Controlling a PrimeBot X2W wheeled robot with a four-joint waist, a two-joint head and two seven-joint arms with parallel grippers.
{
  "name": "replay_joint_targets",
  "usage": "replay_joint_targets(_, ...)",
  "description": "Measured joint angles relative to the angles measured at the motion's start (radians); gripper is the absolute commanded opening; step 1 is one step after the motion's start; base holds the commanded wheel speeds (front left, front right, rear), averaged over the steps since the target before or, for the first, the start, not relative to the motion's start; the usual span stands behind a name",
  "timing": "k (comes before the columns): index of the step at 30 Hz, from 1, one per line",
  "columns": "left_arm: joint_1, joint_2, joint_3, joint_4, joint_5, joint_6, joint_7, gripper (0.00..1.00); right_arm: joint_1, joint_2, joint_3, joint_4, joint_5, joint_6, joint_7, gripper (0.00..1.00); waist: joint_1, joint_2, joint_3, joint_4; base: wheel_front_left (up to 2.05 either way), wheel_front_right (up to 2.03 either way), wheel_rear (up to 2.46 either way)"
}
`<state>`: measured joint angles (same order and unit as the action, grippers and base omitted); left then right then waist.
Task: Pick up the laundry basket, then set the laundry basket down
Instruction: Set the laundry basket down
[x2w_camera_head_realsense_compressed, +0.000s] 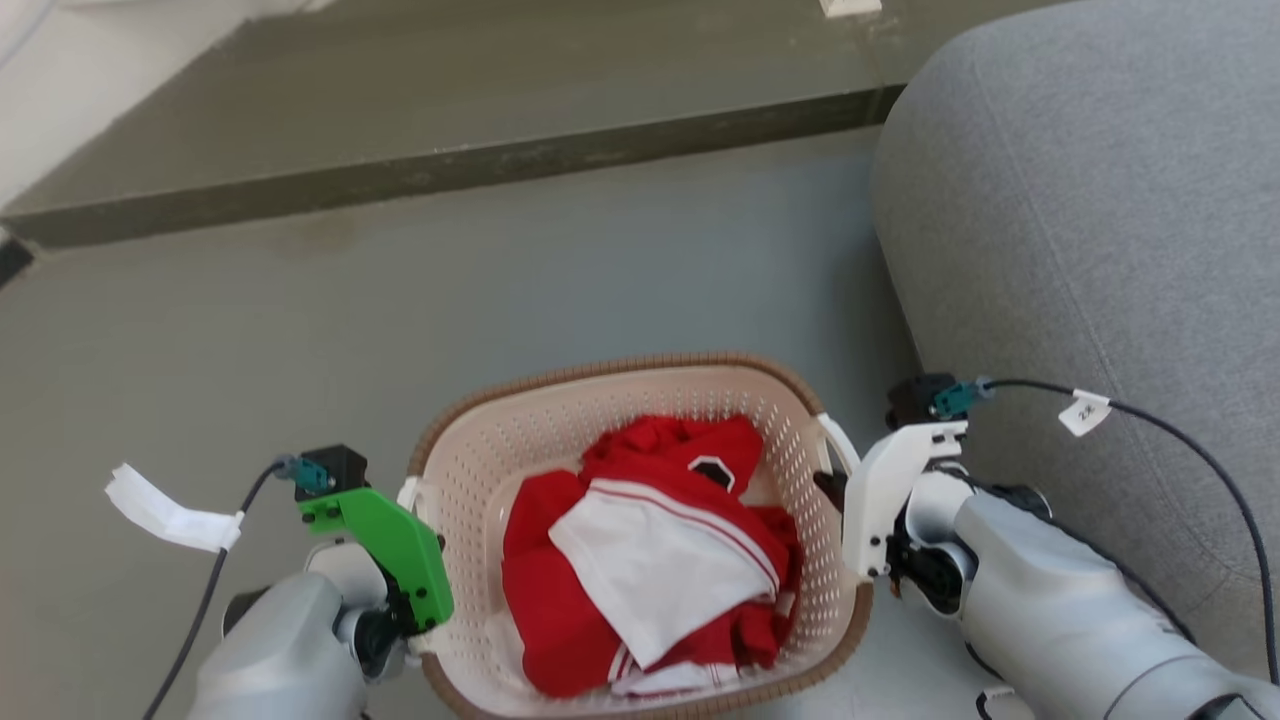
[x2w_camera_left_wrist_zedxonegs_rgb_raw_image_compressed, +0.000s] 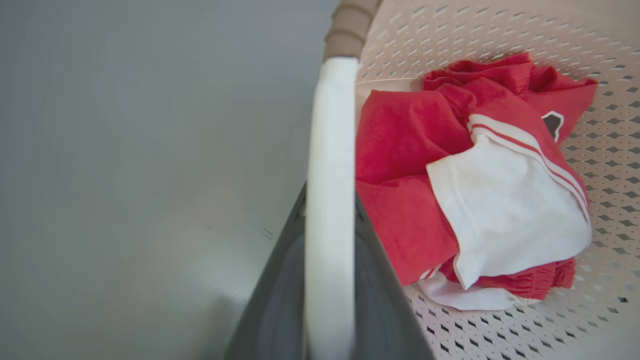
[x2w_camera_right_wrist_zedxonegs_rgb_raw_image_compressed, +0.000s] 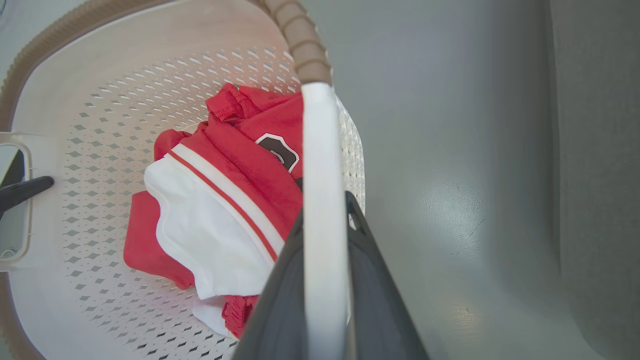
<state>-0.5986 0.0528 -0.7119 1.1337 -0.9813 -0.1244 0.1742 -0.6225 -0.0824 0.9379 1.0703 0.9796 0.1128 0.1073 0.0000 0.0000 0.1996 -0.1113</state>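
A small cream laundry basket (x2w_camera_head_realsense_compressed: 478, 462) with perforated walls and a brown woven-look rim sits low in the middle of the head view, between the robot's two arms. It is over a smooth grey floor (x2w_camera_head_realsense_compressed: 300, 350). Whether its base touches the floor or hangs just above it I cannot tell.

Inside the basket lies a crumpled red and white garment (x2w_camera_head_realsense_compressed: 650, 540), with a small dark badge on the red part.

The left gripper (x2w_camera_left_wrist_zedxonegs_rgb_raw_image_compressed: 330, 210) is closed narrowly on the basket's white left handle (x2w_camera_left_wrist_zedxonegs_rgb_raw_image_compressed: 330, 125). In the left wrist view, one dark finger presses against each side of the handle. A bright green bracket (x2w_camera_head_realsense_compressed: 390, 540) marks that wrist in the head view.

The right gripper (x2w_camera_right_wrist_zedxonegs_rgb_raw_image_compressed: 325, 210) is closed the same way on the white right handle (x2w_camera_right_wrist_zedxonegs_rgb_raw_image_compressed: 322, 140), one dark finger on each side. Its wrist carries a white bracket (x2w_camera_head_realsense_compressed: 880, 490). (From the right wrist view, a dark fingertip (x2w_camera_right_wrist_zedxonegs_rgb_raw_image_compressed: 25, 190) of the left gripper pokes through the opening of the far handle.)

A grey fabric sofa (x2w_camera_head_realsense_compressed: 1100, 200) rises just to the right of the basket, close beside the right arm. A black cable (x2w_camera_head_realsense_compressed: 1180, 435) with a white tag loops across it. Beyond the basket a darker raised step (x2w_camera_head_realsense_compressed: 450, 100) runs across the floor.
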Motion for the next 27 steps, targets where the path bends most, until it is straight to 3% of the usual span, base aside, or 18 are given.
replay_joint_targets(27,-0.176,0.029,0.012,-0.104,0.001,0.0,-0.159,0.0,-0.181,-0.032,-0.031,-0.002,-0.012,0.001,-0.247,0.0,0.0002,0.0,0.353,-0.001,0.0,0.0,0.0)
